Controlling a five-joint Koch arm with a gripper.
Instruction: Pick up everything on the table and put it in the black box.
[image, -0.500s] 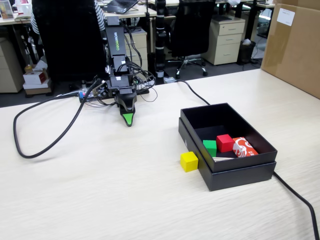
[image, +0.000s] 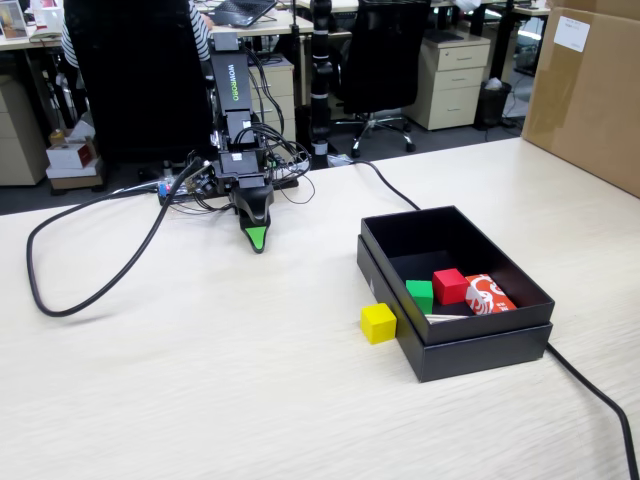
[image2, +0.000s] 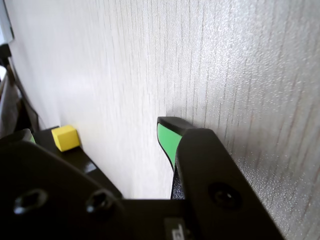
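A yellow cube (image: 378, 322) sits on the light wood table, touching the left outer wall of the black box (image: 480, 355). The box holds a green cube (image: 420, 293), a red cube (image: 449, 285) and a red-and-white packet (image: 490, 295). My gripper (image: 257, 238) points down at the table, left of and behind the box, well apart from the yellow cube. In the wrist view my gripper (image2: 95, 131) is open and empty, with its green-padded fingertip (image2: 167, 137) close to the table. The yellow cube (image2: 65, 137) shows far off beside the box edge (image2: 85, 157).
A black cable (image: 80, 290) loops over the table's left side. Another cable (image: 600, 400) runs from behind the box to the front right. A large cardboard box (image: 590, 90) stands at the back right. Office chairs and desks lie beyond the table.
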